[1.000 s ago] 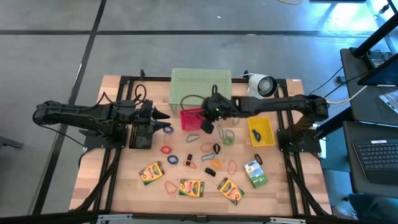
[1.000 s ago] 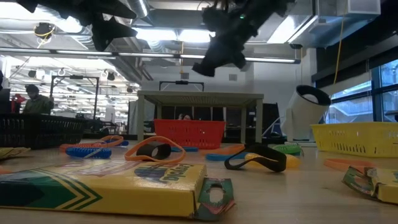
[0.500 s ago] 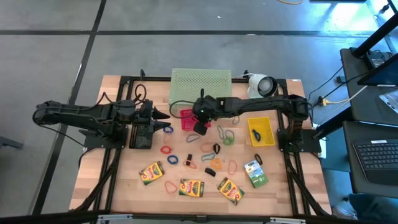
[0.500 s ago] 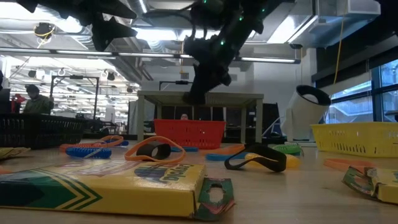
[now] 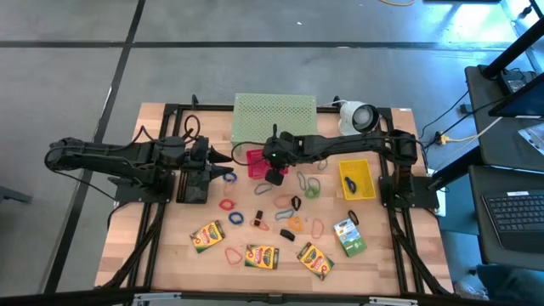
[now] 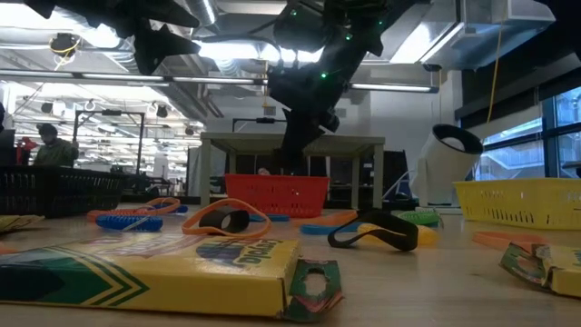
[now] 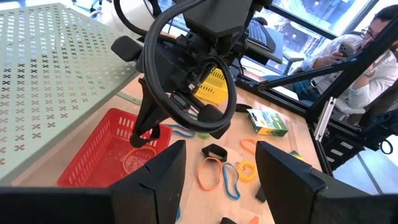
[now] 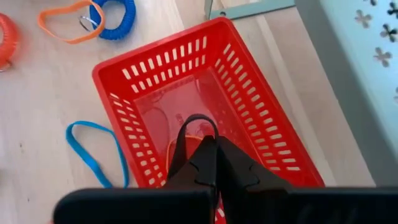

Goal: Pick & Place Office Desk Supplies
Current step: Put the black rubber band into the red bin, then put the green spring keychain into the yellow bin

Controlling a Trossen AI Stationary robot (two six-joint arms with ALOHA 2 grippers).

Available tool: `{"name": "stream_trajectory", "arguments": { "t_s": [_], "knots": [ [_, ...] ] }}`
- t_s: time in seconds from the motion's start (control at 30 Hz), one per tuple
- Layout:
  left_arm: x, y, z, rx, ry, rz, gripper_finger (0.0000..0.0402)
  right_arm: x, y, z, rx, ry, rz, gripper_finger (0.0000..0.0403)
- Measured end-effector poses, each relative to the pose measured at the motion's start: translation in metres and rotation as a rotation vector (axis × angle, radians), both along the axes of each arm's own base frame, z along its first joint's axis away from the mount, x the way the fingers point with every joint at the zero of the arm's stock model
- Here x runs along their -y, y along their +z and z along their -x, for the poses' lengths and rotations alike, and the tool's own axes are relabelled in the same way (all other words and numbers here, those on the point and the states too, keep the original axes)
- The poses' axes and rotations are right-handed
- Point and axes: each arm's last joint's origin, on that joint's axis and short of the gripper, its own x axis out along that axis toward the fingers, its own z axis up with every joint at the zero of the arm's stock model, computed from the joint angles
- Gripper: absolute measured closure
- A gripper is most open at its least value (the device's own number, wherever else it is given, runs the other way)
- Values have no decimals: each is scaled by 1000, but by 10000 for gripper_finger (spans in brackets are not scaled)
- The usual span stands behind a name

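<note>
The right gripper (image 8: 214, 155), pinched on a dark rubber band (image 8: 186, 134), hangs over the red basket (image 8: 249, 74) at the desk (image 5: 170, 246) centre, twelve o'clock of the four crayon boxes (image 5: 261, 256). Only the right wrist view shows that band. The left gripper (image 7: 217, 168), part open and empty, waits at nine o'clock.

The right gripper (image 8: 214, 163) hides part of the red basket (image 8: 249, 87) floor (a dark loop (image 8: 193, 127) hangs there, kind unclear).
</note>
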Motion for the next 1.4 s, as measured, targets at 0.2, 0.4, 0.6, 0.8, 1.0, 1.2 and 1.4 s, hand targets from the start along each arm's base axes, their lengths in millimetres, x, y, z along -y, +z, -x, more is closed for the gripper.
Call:
{"name": "stream_trajectory", "arguments": {
  "t_s": [0.2, 0.4, 0.6, 0.8, 1.0, 1.2, 1.4],
  "knots": [
    [0, 0, 0, 0, 0, 0, 210, 0, 0, 0, -1, -1, 1, 392],
    [0, 0, 0, 0, -2, 1, 210, 0, 0, 0, 0, -3, 0, 318],
    [0, 0, 0, 0, -2, 1, 210, 4, 0, 0, 7, -38, -14, 229],
    [0, 0, 0, 0, -2, 2, 210, 7, 0, 2, 0, -98, 9, 193],
    [0, 0, 0, 0, -2, 12, 210, -2, 14, 9, -3, -78, 10, 213],
    [0, 0, 0, -1, -3, 9, 210, -22, 57, 37, -10, -6, 30, 237],
    [0, -1, 0, -8, -6, -6, 210, -39, 68, 73, -143, 9, -61, 244]
  ]
}}
